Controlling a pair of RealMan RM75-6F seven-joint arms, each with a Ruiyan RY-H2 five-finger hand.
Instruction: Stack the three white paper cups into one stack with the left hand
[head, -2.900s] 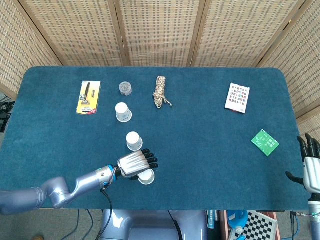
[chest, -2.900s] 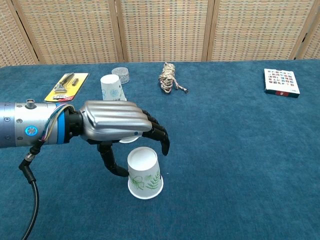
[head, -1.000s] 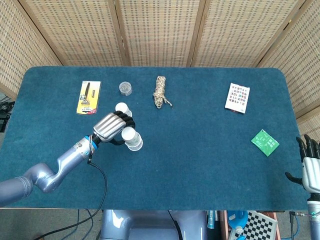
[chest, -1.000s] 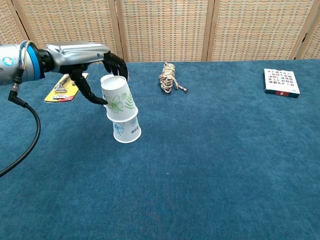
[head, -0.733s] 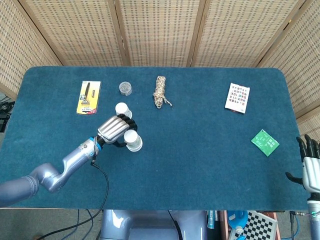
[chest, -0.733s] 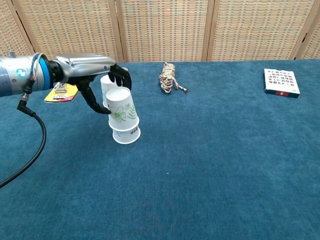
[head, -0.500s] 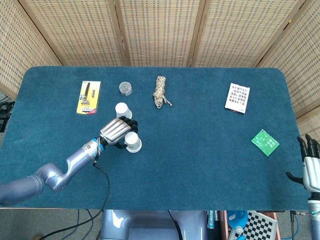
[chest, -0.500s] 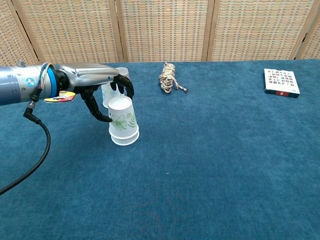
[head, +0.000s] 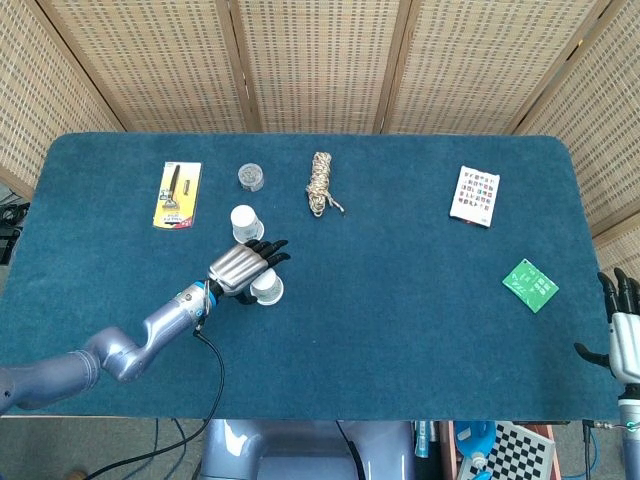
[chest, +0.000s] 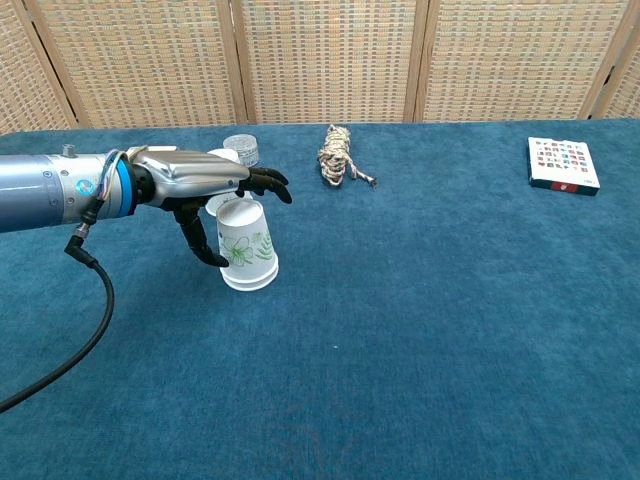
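Observation:
An upside-down white paper cup with a green leaf print (chest: 247, 258) sits nested over a second cup, making a two-cup stack (head: 268, 289) on the blue table. My left hand (chest: 195, 178) hovers just over its top with fingers stretched out flat and the thumb hanging beside the cup's left wall; it holds nothing. In the head view the left hand (head: 240, 268) covers the stack's left side. The third white cup (head: 244, 221) stands upside down just behind, mostly hidden by the hand in the chest view. My right hand (head: 622, 335) rests at the table's near right corner, fingers apart and empty.
A yellow razor pack (head: 177, 194) and a small round tin (head: 251, 177) lie behind the cups. A coiled rope (head: 320, 185) lies mid-back. A card box (head: 474, 195) and a green card (head: 530, 285) lie to the right.
The left hand lowered the leaf-print cup fully over the second cup, then let go and straightened its fingers above it. The right hand stayed put.

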